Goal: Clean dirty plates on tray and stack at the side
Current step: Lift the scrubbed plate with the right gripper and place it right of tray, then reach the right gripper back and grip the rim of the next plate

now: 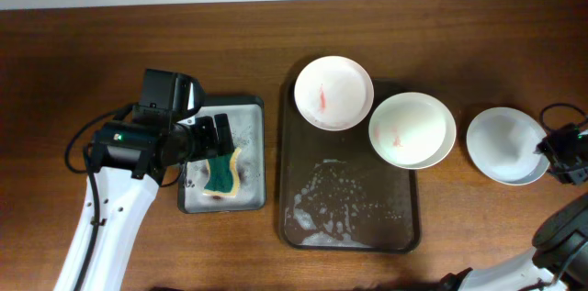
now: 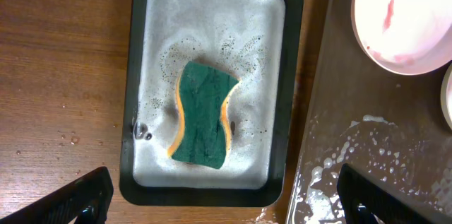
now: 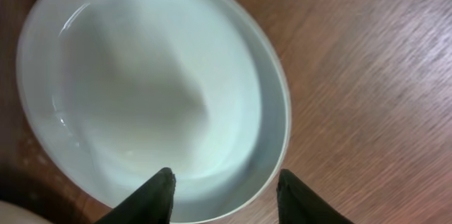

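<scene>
The dark brown tray [image 1: 310, 158] lies mid-table with soap suds at its near end. A white plate with a red smear [image 1: 333, 92] sits at its far edge; it also shows in the left wrist view [image 2: 406, 19]. A second smeared plate [image 1: 412, 129] sits on the tray's right edge. A clean white plate [image 1: 501, 144] rests on the table to the right. My right gripper [image 1: 562, 158] is open at that plate's right side, with one finger over the plate [image 3: 155, 83] and one outside its rim [image 3: 226, 196]. My left gripper [image 1: 213, 139] is open and empty [image 2: 226, 203].
A small black tray [image 1: 254, 153] with grey soapy water holds a green and yellow sponge [image 1: 221, 173] under my left gripper. In the left wrist view the sponge [image 2: 203, 114] lies in the middle of that tray [image 2: 291, 75]. The brown tray's edge [image 2: 353, 97] is beside it.
</scene>
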